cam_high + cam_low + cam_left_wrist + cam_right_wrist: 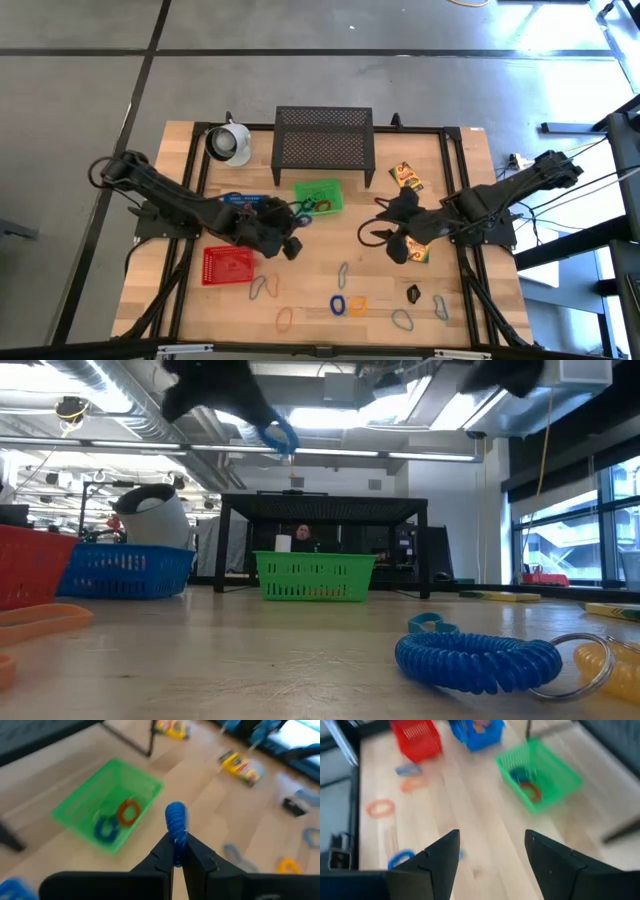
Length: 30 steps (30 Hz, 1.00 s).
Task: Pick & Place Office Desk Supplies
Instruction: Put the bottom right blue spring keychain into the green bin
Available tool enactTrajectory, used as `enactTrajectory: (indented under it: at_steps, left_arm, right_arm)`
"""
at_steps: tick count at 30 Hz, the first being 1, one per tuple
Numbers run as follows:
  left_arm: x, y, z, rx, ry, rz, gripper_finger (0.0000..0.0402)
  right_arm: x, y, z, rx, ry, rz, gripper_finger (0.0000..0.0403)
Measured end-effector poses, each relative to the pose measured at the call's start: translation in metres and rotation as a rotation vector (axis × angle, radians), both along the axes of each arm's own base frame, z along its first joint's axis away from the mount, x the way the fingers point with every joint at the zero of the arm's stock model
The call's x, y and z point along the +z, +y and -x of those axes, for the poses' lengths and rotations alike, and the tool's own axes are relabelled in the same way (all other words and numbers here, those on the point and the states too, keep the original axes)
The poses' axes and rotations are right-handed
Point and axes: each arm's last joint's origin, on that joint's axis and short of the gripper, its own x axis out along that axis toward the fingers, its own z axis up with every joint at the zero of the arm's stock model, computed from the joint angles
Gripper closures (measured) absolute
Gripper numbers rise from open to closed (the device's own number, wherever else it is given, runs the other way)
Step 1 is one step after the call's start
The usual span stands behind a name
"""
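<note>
I see the left gripper [176, 851] pinching a blue coiled band [176, 822], ribbed and springy, held up beside the green basket [145, 782]. Right gripper [492, 852] spread, empty, over the table.

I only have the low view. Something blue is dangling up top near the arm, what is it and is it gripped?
Observer: A blue coiled band, pinched between the left gripper's shut fingers, per the left wrist view.
Operator: Where is it relative to the green basket?
Observer: From above, the left gripper is just off the green basket's left side, not over it.
Operator: Anything in that basket already?
Observer: Yes, a blue coil and an orange-red coil lie inside.
Operator: Right arm?
Observer: The right gripper is open and empty, hanging over bare table near a yellow crayon box.
</note>
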Motion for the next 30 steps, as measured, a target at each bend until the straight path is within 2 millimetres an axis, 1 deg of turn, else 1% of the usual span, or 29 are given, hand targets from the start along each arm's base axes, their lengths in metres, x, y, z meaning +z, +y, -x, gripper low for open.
enactTrajectory:
  at_steps: [2,5,9,14,16,18,22,27,30]
  left_arm:
    - [-0.001,0.002,0.005,0.022,0.031,0.008,0.0385]
    - [-0.002,0.008,0.004,0.054,0.038,-0.006,0.0385]
    - [-0.009,0.025,-0.007,0.127,0.056,-0.042,0.0385]
    - [-0.028,0.047,-0.026,0.199,0.096,-0.029,0.0385]
    - [-0.037,0.054,-0.031,0.219,0.122,-0.028,0.0385]
    - [-0.043,0.059,-0.038,0.239,0.111,-0.019,0.0385]
    - [-0.056,0.066,-0.048,0.246,0.127,-0.01,0.0385]
    - [-0.073,0.069,-0.054,0.294,0.152,0.005,0.0383]
    - [-0.079,0.069,-0.056,0.313,0.158,0.01,0.0376]
  right_arm:
    - [-0.005,0.0,0.006,-0.02,0.069,-0.034,0.0185]
    - [-0.012,0.002,0.012,-0.037,0.174,-0.09,0.0194]
    - [-0.018,0.007,0.018,-0.04,0.268,-0.149,0.0204]
    - [-0.025,0.018,0.025,-0.004,0.318,-0.187,0.0211]
    - [-0.027,0.023,0.027,-0.003,0.331,-0.204,0.0212]
    - [-0.033,0.029,0.03,-0.005,0.349,-0.213,0.0213]
    - [-0.049,0.042,0.039,-0.023,0.39,-0.25,0.0213]
    - [-0.072,0.057,0.053,-0.061,0.501,-0.322,0.0213]
    - [-0.082,0.067,0.057,-0.071,0.51,-0.366,0.0213]
